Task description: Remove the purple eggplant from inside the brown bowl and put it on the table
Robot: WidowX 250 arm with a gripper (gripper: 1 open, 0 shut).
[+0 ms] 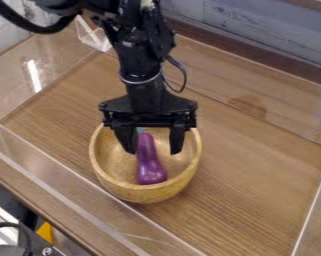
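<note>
One gripper (148, 141), jaws spread wide, empty, straddles purple eggplant (149, 160) in brown bowl (107, 168); eggplant long axis 12-to-6.

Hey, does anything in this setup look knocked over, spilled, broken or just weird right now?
Nothing stands out. The purple eggplant lies inside the brown bowl, which sits upright on the table. The hand hangs open over the bowl, one finger on each side of the eggplant. No spill or damage shows.
</note>
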